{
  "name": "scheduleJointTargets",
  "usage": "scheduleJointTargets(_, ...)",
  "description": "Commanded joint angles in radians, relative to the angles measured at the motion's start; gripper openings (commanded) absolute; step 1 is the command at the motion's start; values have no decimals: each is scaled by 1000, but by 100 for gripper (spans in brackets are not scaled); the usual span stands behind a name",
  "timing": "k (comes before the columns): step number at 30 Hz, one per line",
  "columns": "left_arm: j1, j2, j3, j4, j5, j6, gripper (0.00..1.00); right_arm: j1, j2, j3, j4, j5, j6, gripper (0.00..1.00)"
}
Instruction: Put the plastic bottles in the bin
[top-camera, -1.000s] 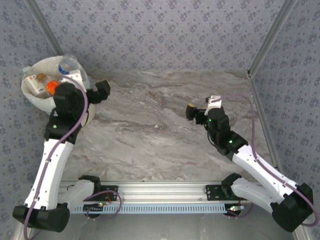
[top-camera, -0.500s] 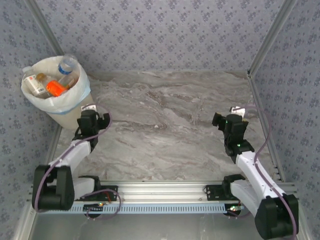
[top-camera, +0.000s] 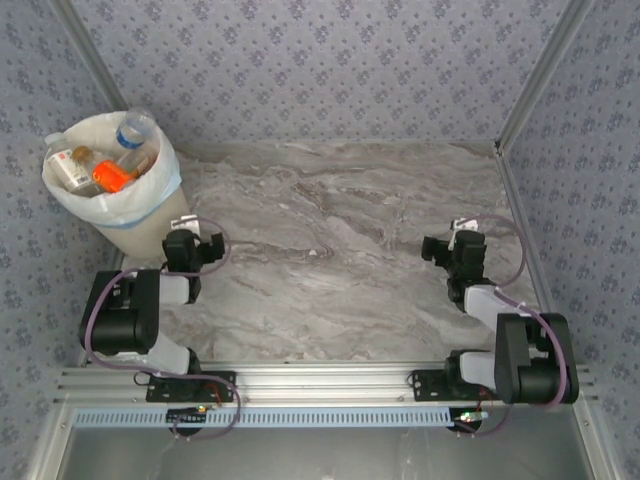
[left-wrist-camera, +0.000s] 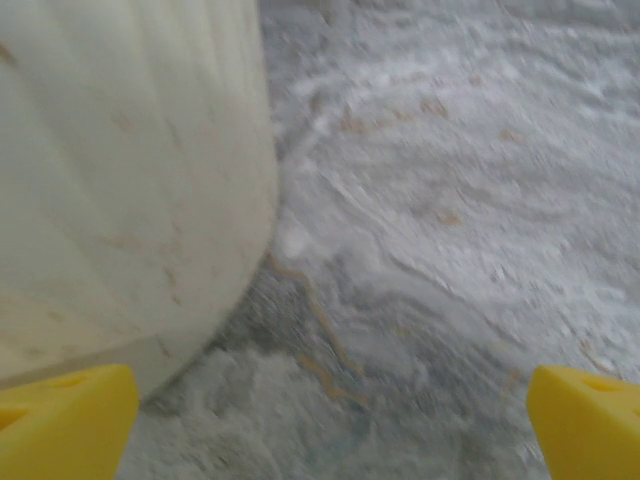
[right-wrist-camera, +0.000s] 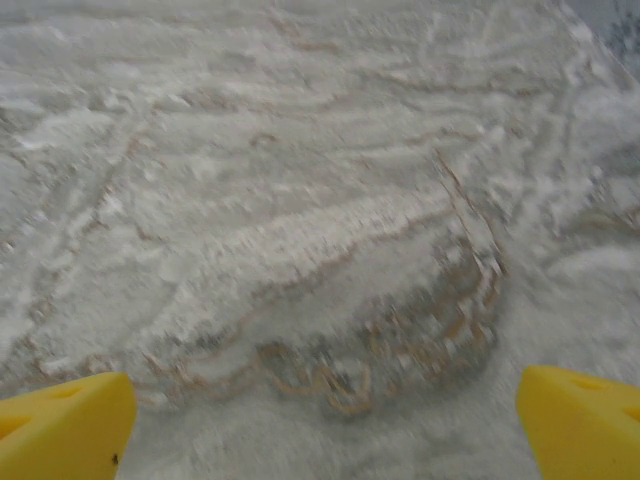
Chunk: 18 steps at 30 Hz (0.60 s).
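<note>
We judge the task at its last step: the plastic bottles (top-camera: 100, 172) we see lie inside the bin (top-camera: 135, 232), at ten o'clock on the tabletop (top-camera: 340, 220). The left claw (left-wrist-camera: 320, 425) and right claw (right-wrist-camera: 320, 420) both gape, grasping nothing. The next move likely calls only for parking.

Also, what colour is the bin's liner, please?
The liner is white; the top external view shows it best.
</note>
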Motion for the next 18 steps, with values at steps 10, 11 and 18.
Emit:
scheduleJointTargets(10,-12,1,2,106,-94,-17,99,-27,239,-21,440,-112,-106,100)
scheduleJointTargets(11,-12,-1,2,106,-94,-17,99,-24,248,48,313,-101,-103,100)
scheduleJointTargets(18,-13,0,2,106,-94,-17,99,-28,252,28,347,-102,-101,100)
